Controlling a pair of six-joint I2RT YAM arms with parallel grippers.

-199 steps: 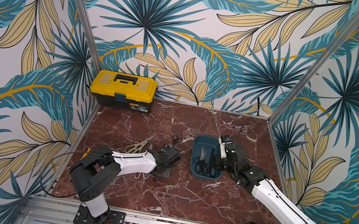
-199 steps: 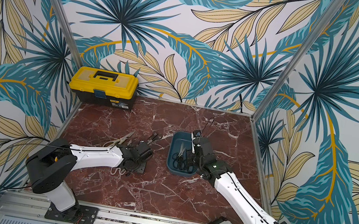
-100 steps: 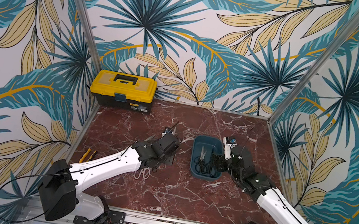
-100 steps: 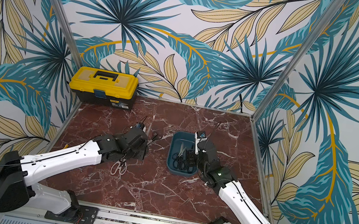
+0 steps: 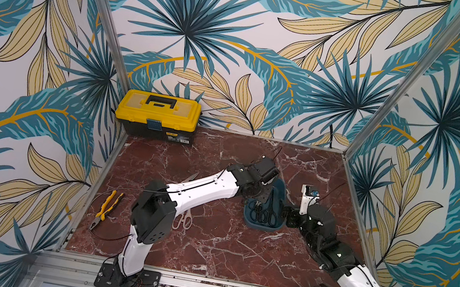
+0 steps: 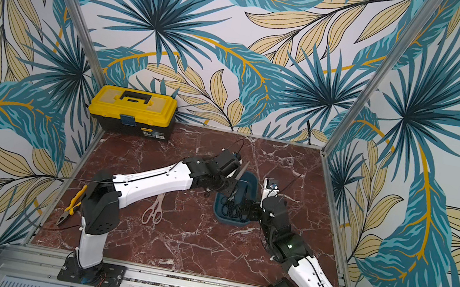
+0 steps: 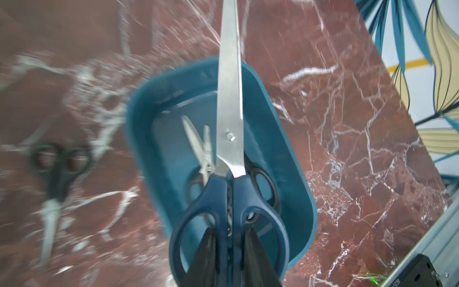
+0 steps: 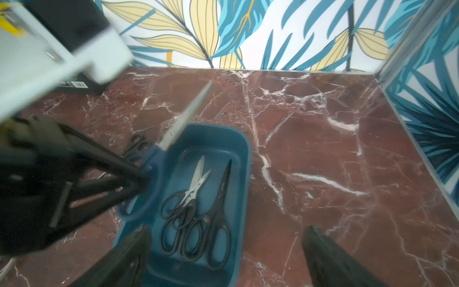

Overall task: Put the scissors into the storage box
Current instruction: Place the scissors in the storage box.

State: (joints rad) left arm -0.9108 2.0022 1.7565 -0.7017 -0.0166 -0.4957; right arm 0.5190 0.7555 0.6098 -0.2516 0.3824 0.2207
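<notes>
My left gripper (image 7: 229,231) is shut on the handles of the blue-handled scissors (image 7: 229,139) and holds them above the teal storage box (image 7: 285,139), their steel blades pointing toward its far end (image 6: 241,170). Black-handled scissors (image 8: 196,188) and a second black pair (image 8: 218,213) lie side by side in the box (image 8: 244,174). My right gripper (image 8: 226,231) stands open at the box's near right corner (image 5: 286,218), holding nothing. Another black-handled pair (image 7: 53,171) lies on the marble beside the box, blurred. A pale-handled pair (image 6: 153,210) lies under my left arm.
A yellow-lidded black toolbox (image 5: 158,115) stands at the back left corner. Yellow-handled pliers (image 5: 105,208) lie at the left edge of the marble table (image 5: 219,251). Patterned walls close in three sides. My left arm stretches across the middle toward the box.
My left arm has lifted and swung right, carrying the blue-handled scissors over the storage box. My right gripper has opened wide and drawn back to the box's near end.
</notes>
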